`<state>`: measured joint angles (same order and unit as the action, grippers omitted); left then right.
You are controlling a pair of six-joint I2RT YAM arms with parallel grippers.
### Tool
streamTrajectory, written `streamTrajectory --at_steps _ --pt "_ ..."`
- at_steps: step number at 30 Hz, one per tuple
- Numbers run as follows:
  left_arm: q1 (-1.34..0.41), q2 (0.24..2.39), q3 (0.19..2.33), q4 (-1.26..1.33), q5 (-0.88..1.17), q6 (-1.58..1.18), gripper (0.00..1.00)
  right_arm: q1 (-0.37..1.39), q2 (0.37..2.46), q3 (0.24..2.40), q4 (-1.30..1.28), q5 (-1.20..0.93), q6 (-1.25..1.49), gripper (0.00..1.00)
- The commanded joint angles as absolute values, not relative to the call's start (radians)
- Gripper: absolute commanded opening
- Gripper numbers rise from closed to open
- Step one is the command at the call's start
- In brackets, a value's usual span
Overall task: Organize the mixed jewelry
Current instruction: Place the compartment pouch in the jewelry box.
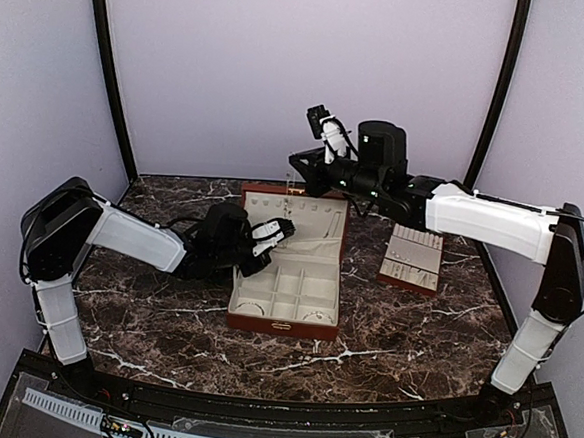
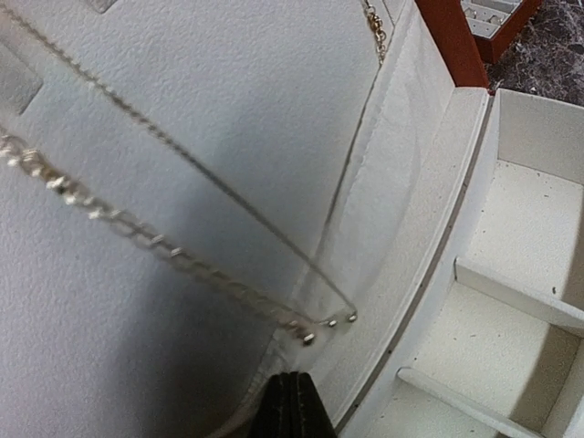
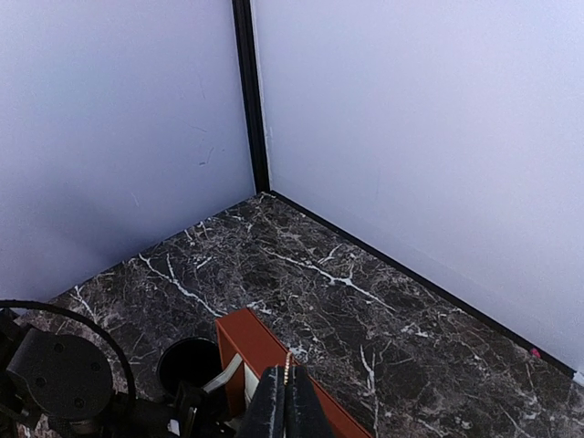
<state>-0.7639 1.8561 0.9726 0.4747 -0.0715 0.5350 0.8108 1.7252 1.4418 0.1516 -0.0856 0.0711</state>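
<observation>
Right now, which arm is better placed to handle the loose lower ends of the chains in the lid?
Left. The left fingers, shut, sit just under the chain ends; the right fingers are up at the lid's top edge.

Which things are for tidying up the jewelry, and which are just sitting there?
For the job:
thin chain
chunky chain
open jewelry box
probably the slotted tray

Just sitting there:
marble table

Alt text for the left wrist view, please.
A fine chain and a heavier-linked chain slant across the box's cream lid lining, meeting just above the shut left gripper. Divided cream compartments sit to the right.
</observation>
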Motion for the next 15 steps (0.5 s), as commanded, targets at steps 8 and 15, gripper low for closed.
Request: streamTrajectory --at_steps 8,15 --pt "-0.791 1.834 0.927 0.401 -0.034 0.502 0.0 0.825 1.733 1.488 0.288 -0.107 0.008 0.0" --pt "-0.796 1.816 0.914 0.411 -0.028 0.495 0.0 0.827 1.76 1.454 0.323 -0.107 -0.071 0.0"
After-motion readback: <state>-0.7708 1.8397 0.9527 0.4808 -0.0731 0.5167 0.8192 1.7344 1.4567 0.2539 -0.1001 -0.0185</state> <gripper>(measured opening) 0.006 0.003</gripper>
